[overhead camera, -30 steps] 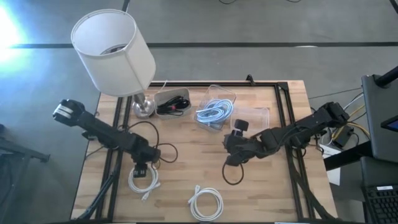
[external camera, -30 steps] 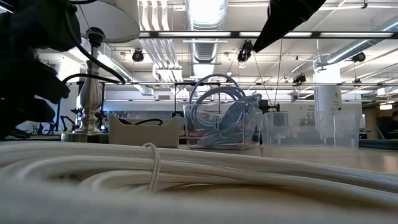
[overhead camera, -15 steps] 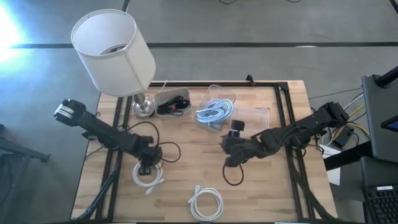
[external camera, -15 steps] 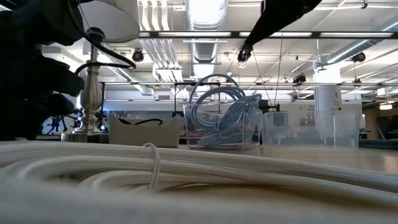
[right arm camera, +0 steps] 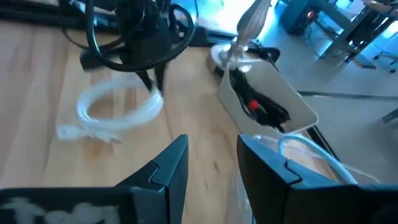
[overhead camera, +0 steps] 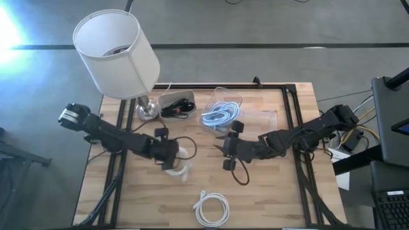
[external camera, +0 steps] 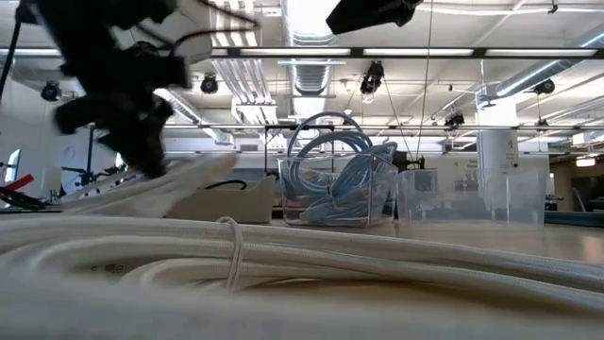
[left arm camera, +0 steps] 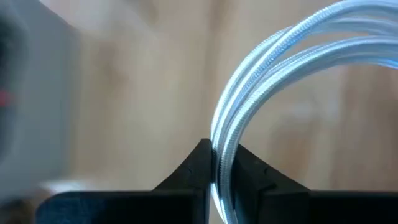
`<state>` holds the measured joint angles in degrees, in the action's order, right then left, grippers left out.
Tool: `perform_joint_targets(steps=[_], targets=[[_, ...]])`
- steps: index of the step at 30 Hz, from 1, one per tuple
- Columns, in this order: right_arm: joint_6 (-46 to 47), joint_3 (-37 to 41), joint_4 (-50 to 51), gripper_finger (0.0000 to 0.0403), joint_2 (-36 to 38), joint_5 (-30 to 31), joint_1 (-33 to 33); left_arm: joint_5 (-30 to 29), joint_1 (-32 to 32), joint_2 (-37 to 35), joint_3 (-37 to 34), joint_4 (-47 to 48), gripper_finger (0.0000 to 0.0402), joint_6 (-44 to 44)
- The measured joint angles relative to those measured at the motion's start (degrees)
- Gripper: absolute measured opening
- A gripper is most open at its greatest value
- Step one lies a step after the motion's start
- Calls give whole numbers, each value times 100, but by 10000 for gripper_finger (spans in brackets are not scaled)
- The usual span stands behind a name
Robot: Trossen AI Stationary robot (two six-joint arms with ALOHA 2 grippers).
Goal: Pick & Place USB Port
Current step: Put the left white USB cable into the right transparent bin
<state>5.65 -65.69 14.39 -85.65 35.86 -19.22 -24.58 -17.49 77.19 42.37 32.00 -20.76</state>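
Note:
In the high view my left gripper (overhead camera: pixel 170 161) is left of the table's middle, shut on a coiled white USB cable (overhead camera: pixel 180 168). The right wrist view shows that coil (right arm camera: pixel 118 109) hanging under it. My right gripper (overhead camera: pixel 223 151) stands open near the table's middle, with nothing between its fingers (right arm camera: pixel 171 165). A second white coil (overhead camera: pixel 212 208) lies flat by the near edge and fills the front of the low view (external camera: pixel 283 274). My left gripper pinches several strands of the coil's loop (left arm camera: pixel 225 140) between its two fingers. The fingers (right arm camera: pixel 153 79) come from above, pointing down. The coil hangs tilted below them, its plug end (right arm camera: pixel 68 132) lowest; whether that end touches the table, I cannot tell.
Along the far side stand a lamp (overhead camera: pixel 118 51), a grey bin with black cables (overhead camera: pixel 176 105), a clear bin with a blue cable (overhead camera: pixel 220 115) and a clear bin (overhead camera: pixel 261 121). Black cable loops hang from both wrists. Bare wood lies between the grippers.
My left gripper has shut on the white coil and carried it toward the table's right and far side. The coil has left its flat place near the left edge and now hangs tilted under the fingers. My right gripper has drifted toward the table's left and far side.

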Motion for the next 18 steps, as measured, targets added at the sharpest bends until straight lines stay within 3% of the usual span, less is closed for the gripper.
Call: perform_joint_targets(steps=[3,12,18], targets=[[7,59,-144,140,0,-134,84,-623,69,4,441,-106,40,308],[63,445,-1093,160,0,-1470,401,-2156,78,2,1152,-455,35,1090],[367,479,-1204,175,0,-1524,564,-2849,78,2,1158,-972,36,1455]])
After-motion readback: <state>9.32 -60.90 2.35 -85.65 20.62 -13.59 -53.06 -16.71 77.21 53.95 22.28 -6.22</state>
